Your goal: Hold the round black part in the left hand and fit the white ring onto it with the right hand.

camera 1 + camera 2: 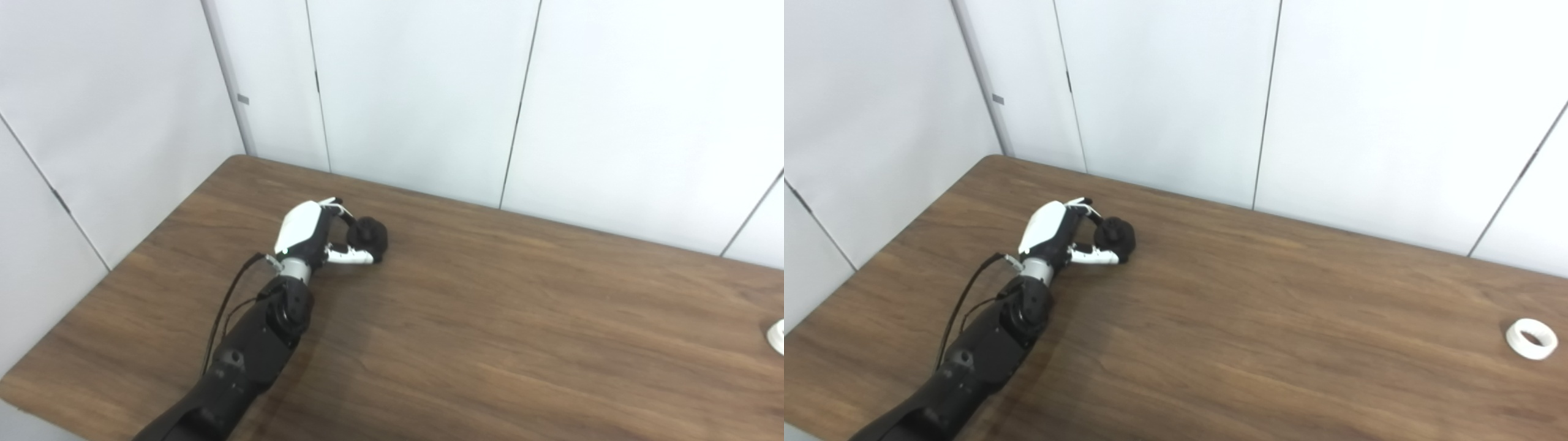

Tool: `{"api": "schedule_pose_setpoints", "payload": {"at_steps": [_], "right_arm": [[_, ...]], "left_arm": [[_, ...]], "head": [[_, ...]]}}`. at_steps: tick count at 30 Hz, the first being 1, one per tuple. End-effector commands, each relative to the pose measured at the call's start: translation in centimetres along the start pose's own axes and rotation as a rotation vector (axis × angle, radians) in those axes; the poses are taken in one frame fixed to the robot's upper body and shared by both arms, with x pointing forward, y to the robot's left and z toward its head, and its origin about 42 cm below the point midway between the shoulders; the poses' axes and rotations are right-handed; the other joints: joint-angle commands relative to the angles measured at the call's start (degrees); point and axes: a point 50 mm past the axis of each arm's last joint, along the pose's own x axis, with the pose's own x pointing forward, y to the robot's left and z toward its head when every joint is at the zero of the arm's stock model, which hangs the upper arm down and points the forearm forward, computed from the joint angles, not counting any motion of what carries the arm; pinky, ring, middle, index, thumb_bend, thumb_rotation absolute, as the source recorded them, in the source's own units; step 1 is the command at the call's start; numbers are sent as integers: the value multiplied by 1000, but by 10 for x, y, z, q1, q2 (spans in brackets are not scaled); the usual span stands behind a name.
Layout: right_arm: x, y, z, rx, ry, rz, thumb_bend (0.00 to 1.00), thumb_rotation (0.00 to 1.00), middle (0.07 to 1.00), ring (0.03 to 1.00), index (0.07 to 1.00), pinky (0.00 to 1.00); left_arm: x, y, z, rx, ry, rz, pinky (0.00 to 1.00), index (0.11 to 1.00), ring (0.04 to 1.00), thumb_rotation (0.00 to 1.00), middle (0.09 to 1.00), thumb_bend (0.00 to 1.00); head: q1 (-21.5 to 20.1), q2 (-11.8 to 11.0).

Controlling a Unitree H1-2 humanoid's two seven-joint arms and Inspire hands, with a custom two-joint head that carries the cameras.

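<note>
On the far left part of the wooden table (1249, 343), the left hand (1059, 236) is curled around the round black part (1115, 237), fingers over its far side and the thumb along its near side, so the part sits pinched between them, at or just above the tabletop; whether it rests on the wood cannot be told. That part looks squat and rounded with a raised hub facing up and toward the camera, but its dark surface swallows detail and no clear long axis can be made out. Well apart from it, near the right edge of the table, the white ring (1531, 338) lies flat with its hole facing up; in the left eye view it is cut off by the picture's right border. Only the left arm shows, dark and cabled, coming up from the lower left; the right hand is out of view. Brown wood grain runs across the tabletop, which sits in a corner of plain white wall panels (1164, 92) with thin dark seams.
</note>
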Motion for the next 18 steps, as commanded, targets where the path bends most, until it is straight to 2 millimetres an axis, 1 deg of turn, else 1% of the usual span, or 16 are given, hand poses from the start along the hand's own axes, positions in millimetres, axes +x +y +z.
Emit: {"api": "schedule_pose_setpoints", "payload": {"at_steps": [1, 11, 14, 16, 18], "right_arm": [[-5, 14, -1, 37, 16, 19, 699, 854, 1000, 1000, 1000, 1000], [1, 22, 1, 50, 4, 17, 747, 860, 1000, 1000, 1000, 1000], [3, 24, 2, 47, -4, 18, 747, 859, 1000, 1000, 1000, 1000], [6, 25, 3, 35, -9, 17, 740, 876, 1000, 1000, 1000, 1000], [8, 28, 5, 37, -5, 21, 742, 881, 1000, 1000, 1000, 1000]], "left_arm": [[3, 13, 6, 73, -56, 0, 1000, 481, 946, 52, 922, 514], [-22, -11, 36, 204, -255, -116, 1000, 480, 966, 50, 918, 515], [-30, -17, 43, 215, -300, -144, 1000, 480, 974, 51, 924, 514], [-35, -20, 48, 217, -333, -162, 1000, 476, 982, 50, 930, 515], [-43, -25, 54, 221, -382, -188, 1000, 476, 987, 52, 936, 514]], "head": [[-4, 2], [-26, 9], [-36, 12], [-42, 14], [-56, 17]]}}
